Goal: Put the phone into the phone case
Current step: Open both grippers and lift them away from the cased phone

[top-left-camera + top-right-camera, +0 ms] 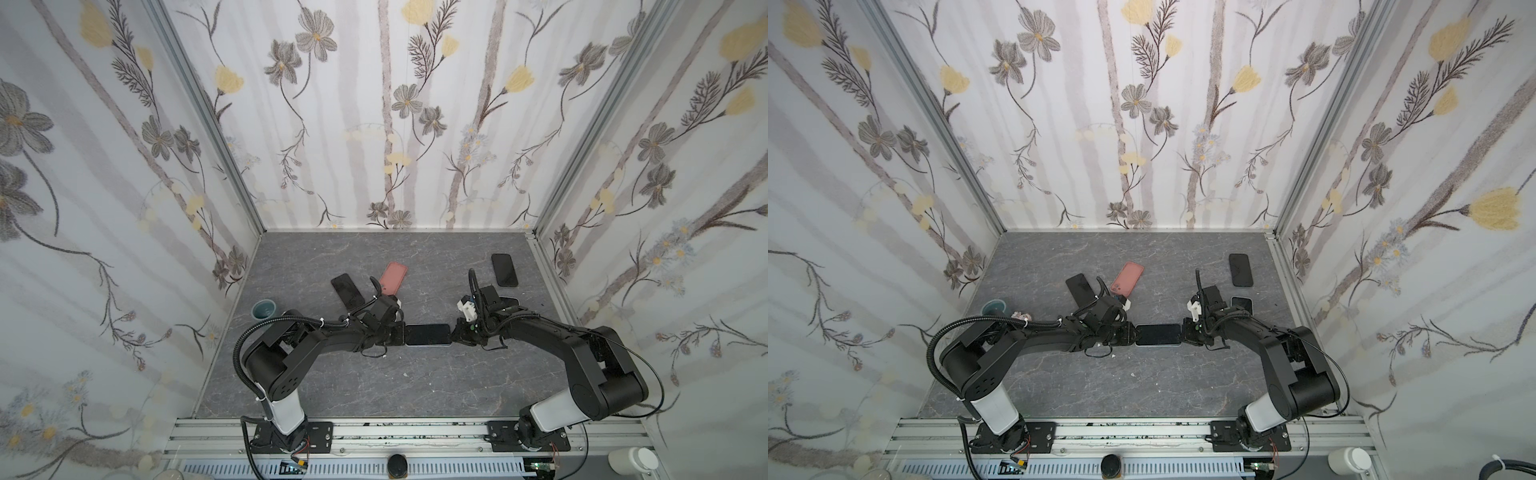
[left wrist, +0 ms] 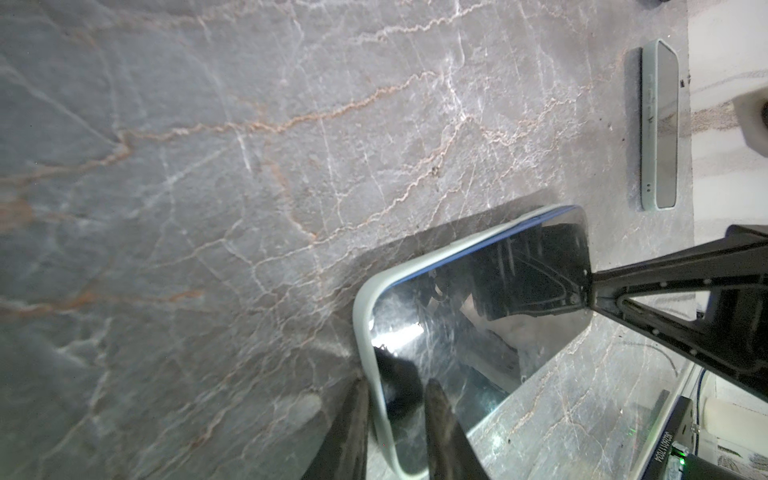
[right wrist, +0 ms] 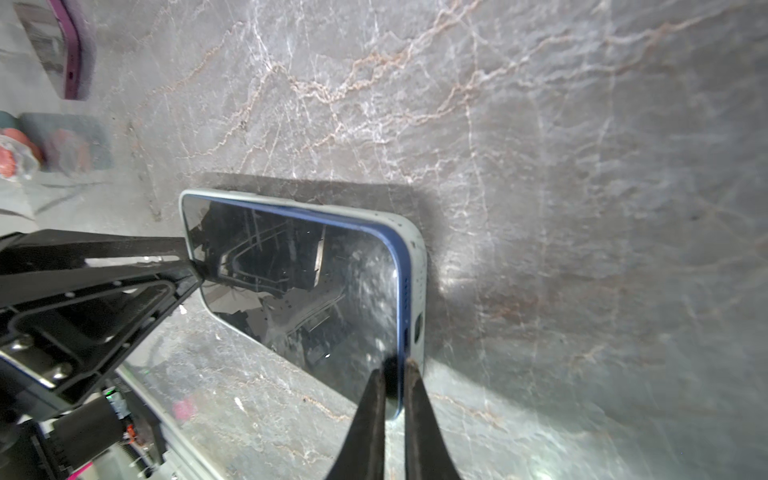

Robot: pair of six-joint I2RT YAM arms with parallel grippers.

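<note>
The seating step is under way. The phone point(image 1: 428, 334) lies screen-up at the middle of the bench point(image 1: 374, 382), its length running from 9 to 3 o'clock, and it already sits inside the pale phone case point(image 2: 365, 316). It is not fully home. In the right wrist view its blue frame stands proud of the case lip along one long side and round the 3 o'clock end.

The left gripper point(image 1: 402, 334) meets the 9 o'clock end. Its jaws are narrow and straddle the case rim, one finger outside the lip and the other over the glass, so it appears to pin that end. The right gripper point(image 3: 395, 368) is at the 3 o'clock end with its jaws nearly closed and their tips at the raised blue edge. I cannot tell whether they pinch or only press.

To my eye the next move is a firm push down on that proud corner while the far end is held steady. It should be gentle enough that the case does not skid.

Both arms are folded low with the elbows out. The forearms reach inward and the wrists are close to the bench, facing each other.
</note>
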